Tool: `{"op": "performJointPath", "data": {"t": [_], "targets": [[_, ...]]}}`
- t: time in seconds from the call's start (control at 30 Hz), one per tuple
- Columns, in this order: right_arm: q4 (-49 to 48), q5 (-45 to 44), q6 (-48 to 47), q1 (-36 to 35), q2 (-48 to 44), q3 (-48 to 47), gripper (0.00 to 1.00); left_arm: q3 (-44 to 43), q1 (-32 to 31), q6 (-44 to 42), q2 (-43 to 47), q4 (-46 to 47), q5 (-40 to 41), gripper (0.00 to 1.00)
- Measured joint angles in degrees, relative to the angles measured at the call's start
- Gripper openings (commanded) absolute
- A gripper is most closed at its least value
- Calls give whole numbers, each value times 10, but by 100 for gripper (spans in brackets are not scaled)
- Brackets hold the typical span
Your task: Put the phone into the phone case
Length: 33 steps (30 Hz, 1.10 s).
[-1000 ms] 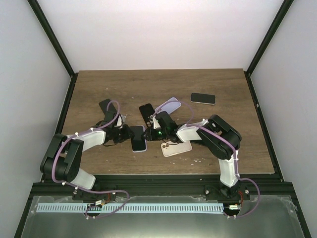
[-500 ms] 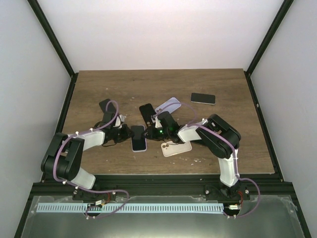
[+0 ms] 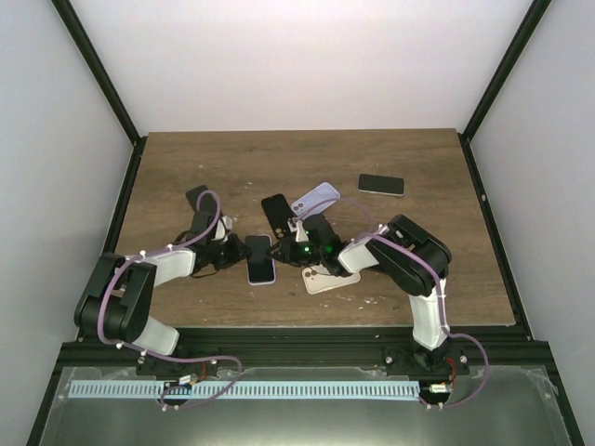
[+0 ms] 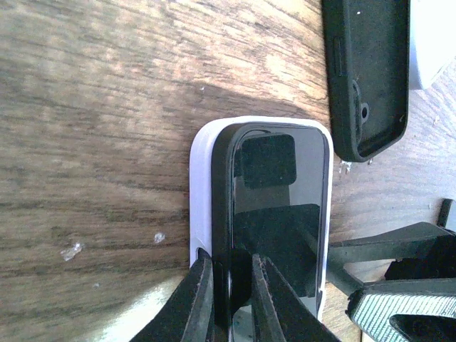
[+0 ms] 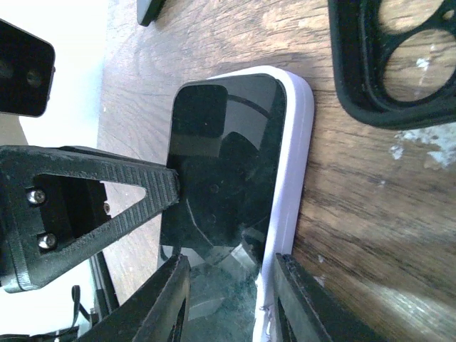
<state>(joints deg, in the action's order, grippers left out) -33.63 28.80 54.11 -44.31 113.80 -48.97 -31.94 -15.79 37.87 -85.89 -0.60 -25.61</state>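
Observation:
The black phone (image 3: 259, 260) lies screen up in a white-lilac phone case (image 4: 202, 192) on the table's middle. Its left long edge sits raised above the case rim in the left wrist view (image 4: 279, 206). My left gripper (image 4: 229, 265) is shut on that raised edge, one finger outside it and one on the screen. My right gripper (image 5: 231, 267) straddles the right edge of the phone and case (image 5: 293, 157), its right finger against the case's outer side. In the top view the left gripper (image 3: 234, 253) and right gripper (image 3: 284, 251) flank the phone.
An empty black case (image 3: 276, 214) lies just behind the phone, also in the wrist views (image 4: 367, 71) (image 5: 399, 64). A lilac case (image 3: 314, 197), a pale phone (image 3: 331, 277), a black phone (image 3: 381, 184) and a dark item (image 3: 198, 198) lie around.
My right wrist has shifted a little to the right and toward the near edge, uncovering the lilac case behind it. The phone and left gripper have barely moved.

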Motion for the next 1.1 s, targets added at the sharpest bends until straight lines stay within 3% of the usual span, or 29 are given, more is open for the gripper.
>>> {"op": "performJointPath", "data": {"t": [0.3,0.5,0.73,1.1], "targets": [[-27,14,19,0,-3,14,34,17,0,7,16,-4,0,21],[40,2,-11,-8,-40,9,37,18,0,0,23,-25,-1,32],[134,-27,-46,-18,-56,-4,38,21,1,-9,42,-65,-7,34],[174,-35,-48,-34,-29,-49,40,37,27,-21,40,-42,-57,11]]}}
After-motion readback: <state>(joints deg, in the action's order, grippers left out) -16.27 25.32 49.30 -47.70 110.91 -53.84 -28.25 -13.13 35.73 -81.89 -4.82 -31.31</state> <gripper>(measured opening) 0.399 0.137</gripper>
